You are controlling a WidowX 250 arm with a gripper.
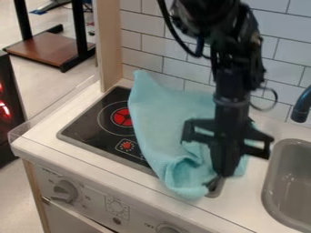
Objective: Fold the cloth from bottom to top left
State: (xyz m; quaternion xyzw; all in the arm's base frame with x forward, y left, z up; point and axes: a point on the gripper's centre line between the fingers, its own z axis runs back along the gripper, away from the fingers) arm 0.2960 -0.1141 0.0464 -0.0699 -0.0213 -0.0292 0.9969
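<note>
Pale blue-green, the cloth (161,120) lies mostly up and to the left of the jaws of the black gripper (218,178), over the stove panel (88,127) and onto the counter (243,209). Its near end is bunched beside and just left of the jaws' low end, with a little of the fabric showing to their right as well. The long axis runs slantwise: from that crumpled end up to a peaked corner at the far upper left of the jaws, near the tiled wall (182,68). So the fold, as I judge it, wants a pull up and leftward along that axis — away from the sink (268,182), which sits to the right of the jaws. Whether the jaws are spread or pinching fabric I cannot tell; they hang low at the cloth's bottom part, which seems the right end to start from. One arm is at work, so no choice of side arises. Counted: one cloth, one gripper, one stove panel, one sink, one faucet (301,107) right of and above the jaws — and two knobs (64,191) below and left of them.
</note>
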